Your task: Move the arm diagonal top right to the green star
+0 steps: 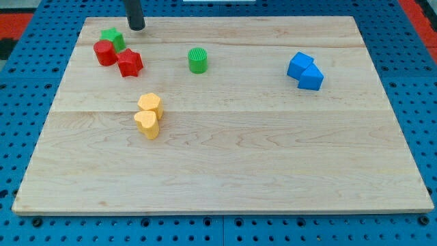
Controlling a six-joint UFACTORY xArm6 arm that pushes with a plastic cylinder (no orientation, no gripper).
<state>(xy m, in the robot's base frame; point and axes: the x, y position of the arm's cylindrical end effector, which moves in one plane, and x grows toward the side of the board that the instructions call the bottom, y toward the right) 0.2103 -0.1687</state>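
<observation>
Camera view: my tip [137, 28] has no jaws. It rests on the wooden desk [225, 164] at the far left, just right of and beyond the green star-shaped block [113, 37]. I judge tiny corrections suffice; avoid nudging it.

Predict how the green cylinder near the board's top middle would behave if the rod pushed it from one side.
The green cylinder stands upright on its flat end, so it would probably slide rather than roll. It looks squat, so tipping seems unlikely. The wooden board looks smooth, and an off-centre push may make it slip sideways off my tip.
</observation>
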